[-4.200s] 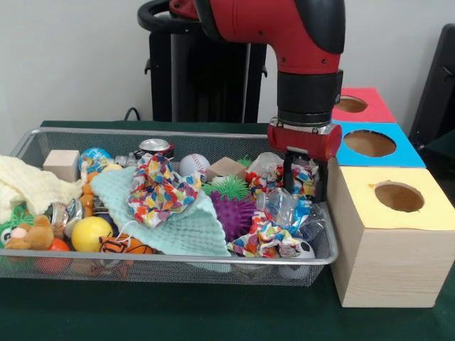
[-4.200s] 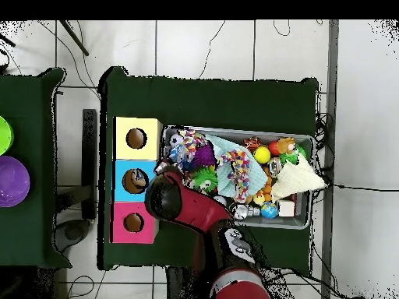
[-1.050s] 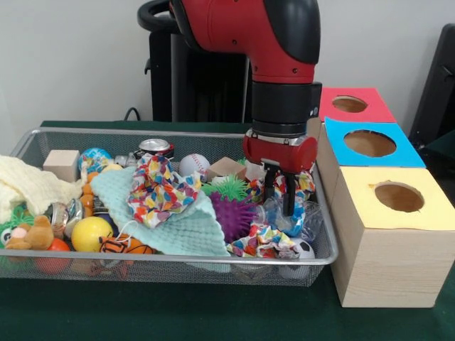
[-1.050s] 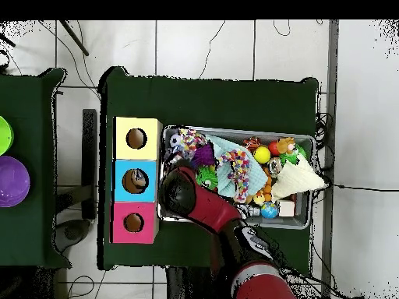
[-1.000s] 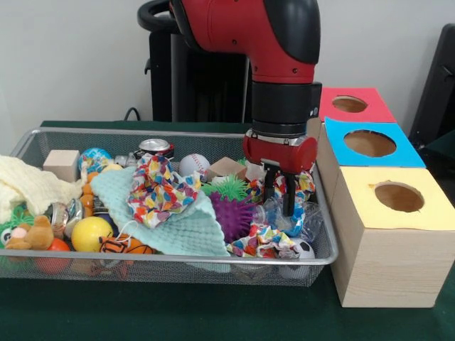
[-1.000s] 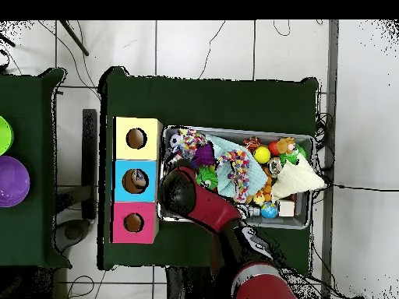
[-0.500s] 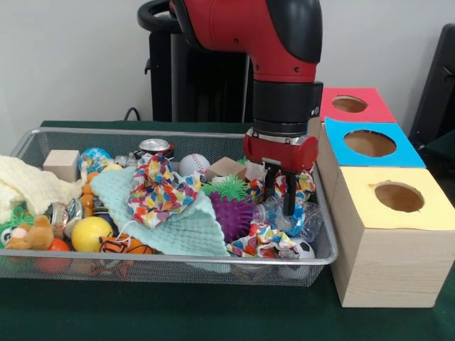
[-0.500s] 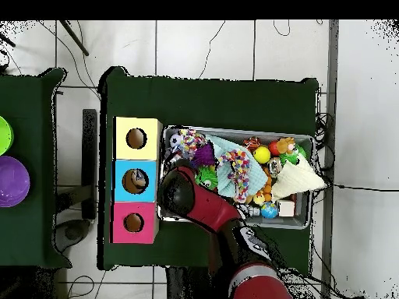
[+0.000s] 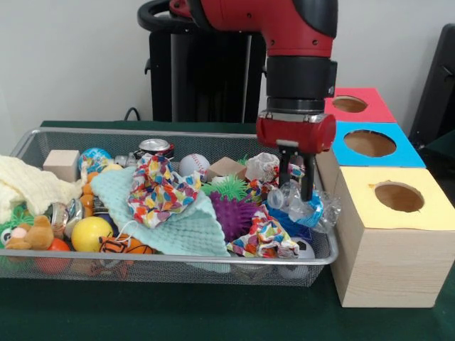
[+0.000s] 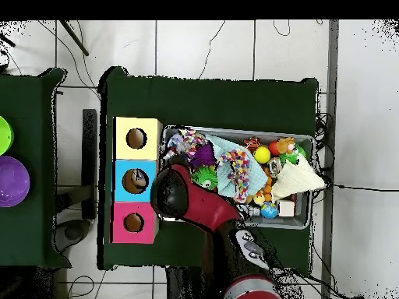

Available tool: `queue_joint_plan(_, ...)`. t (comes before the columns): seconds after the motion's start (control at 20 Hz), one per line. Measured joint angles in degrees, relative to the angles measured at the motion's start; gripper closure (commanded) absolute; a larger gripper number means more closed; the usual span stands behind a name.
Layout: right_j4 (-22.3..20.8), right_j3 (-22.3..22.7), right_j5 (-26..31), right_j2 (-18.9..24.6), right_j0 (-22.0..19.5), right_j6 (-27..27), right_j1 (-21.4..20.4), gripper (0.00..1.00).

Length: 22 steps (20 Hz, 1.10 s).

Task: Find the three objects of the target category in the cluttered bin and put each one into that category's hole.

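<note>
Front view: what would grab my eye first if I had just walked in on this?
Probably the big red and black arm reaching down from above, its gripper shut on a crumpled clear plastic bottle held just above the right end of the wire bin. Next, the bin's bright jumble of balls, cloths and toys. Then the three boxes beside it, topped yellow, blue and red, each with a round hole.
</note>
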Motion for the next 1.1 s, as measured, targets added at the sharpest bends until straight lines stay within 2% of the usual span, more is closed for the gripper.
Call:
queue_joint_plan(0.65, -0.4, 0.9, 0.0, -6.0, 7.1, 0.0, -6.5, 1.00)
queue_joint_plan(1.1, -0.4, 1.1, 0.0, -7.5, 9.2, 0.0, -7.4, 1.00)
